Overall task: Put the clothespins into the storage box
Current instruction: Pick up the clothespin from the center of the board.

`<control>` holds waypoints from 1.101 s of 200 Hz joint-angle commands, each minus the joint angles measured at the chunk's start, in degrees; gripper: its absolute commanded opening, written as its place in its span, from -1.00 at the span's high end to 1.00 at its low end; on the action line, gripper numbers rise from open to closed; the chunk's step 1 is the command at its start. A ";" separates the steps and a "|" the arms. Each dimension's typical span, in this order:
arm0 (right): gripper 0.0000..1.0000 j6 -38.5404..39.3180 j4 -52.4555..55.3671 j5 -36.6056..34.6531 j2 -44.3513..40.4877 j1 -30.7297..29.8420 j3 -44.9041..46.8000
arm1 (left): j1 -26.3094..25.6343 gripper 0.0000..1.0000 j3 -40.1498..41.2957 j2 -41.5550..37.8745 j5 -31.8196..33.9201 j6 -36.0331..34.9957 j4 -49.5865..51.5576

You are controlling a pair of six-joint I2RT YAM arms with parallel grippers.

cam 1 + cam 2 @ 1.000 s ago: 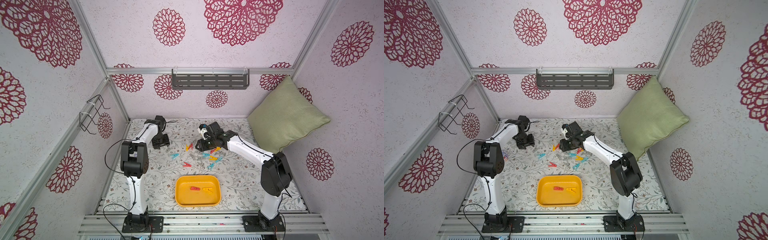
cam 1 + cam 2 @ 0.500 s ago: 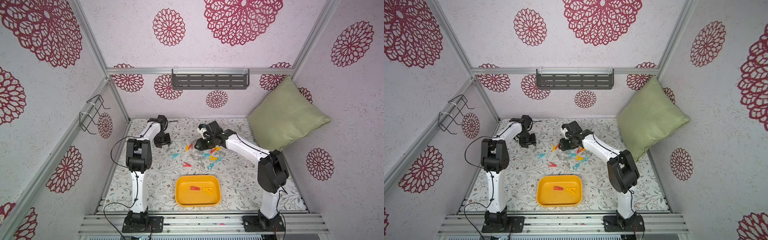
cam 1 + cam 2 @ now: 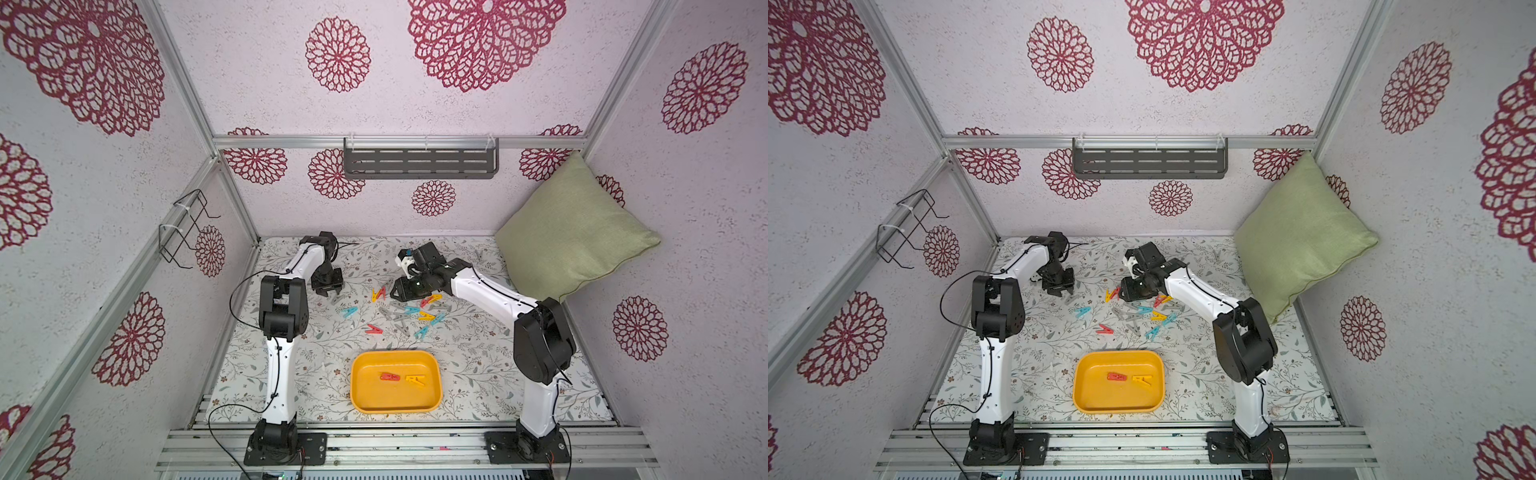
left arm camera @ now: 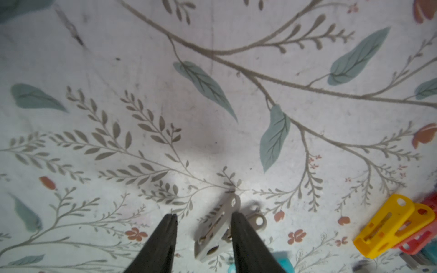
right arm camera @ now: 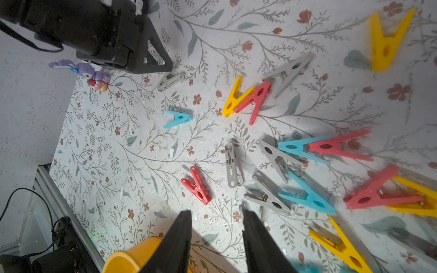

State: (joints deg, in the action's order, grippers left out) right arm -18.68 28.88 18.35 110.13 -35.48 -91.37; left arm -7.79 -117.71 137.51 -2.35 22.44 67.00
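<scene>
Two plastic pegs [image 3: 390, 377], red and yellow, in yellow plastic box [image 3: 354, 386] by front edge of flowery mat [image 3: 478, 374] | left gripper [image 4: 203, 215] part-open just above grey peg [image 4: 216, 228] | right gripper [image 5: 216, 211] part-open, empty

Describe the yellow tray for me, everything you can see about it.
The tray is a shallow yellow-orange rectangle with rounded corners and a raised rim, and it looks like smooth plastic. It sits flat on the floral mat, near the mat's front edge. Inside, a red clothespin and a yellow clothespin lie side by side on its floor, slightly apart. Nothing else touches it.
</scene>
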 commanded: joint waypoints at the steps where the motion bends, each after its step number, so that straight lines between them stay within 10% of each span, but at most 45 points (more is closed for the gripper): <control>1: 0.15 -0.31 0.39 1.43 -0.43 0.59 -0.66 | -0.89 0.15 -0.68 1.51 -0.63 -0.65 0.75; 69: 0.11 -0.22 -0.04 1.77 -1.71 0.64 1.67 | -1.41 0.41 -0.02 2.48 -1.18 0.10 0.58; 163: 0.11 -0.57 -1.73 2.13 -5.35 0.86 7.98 | -2.60 0.02 3.44 -0.92 2.36 1.74 -2.84; 220: 0.11 -0.58 -1.81 1.79 -6.17 0.94 8.67 | -2.84 0.43 2.90 1.39 0.92 1.12 -1.30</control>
State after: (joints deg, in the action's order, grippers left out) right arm -18.68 27.66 19.75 107.48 -35.00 -82.56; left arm -10.22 -115.35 137.49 -0.34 23.77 65.69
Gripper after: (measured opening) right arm 0.444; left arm 0.318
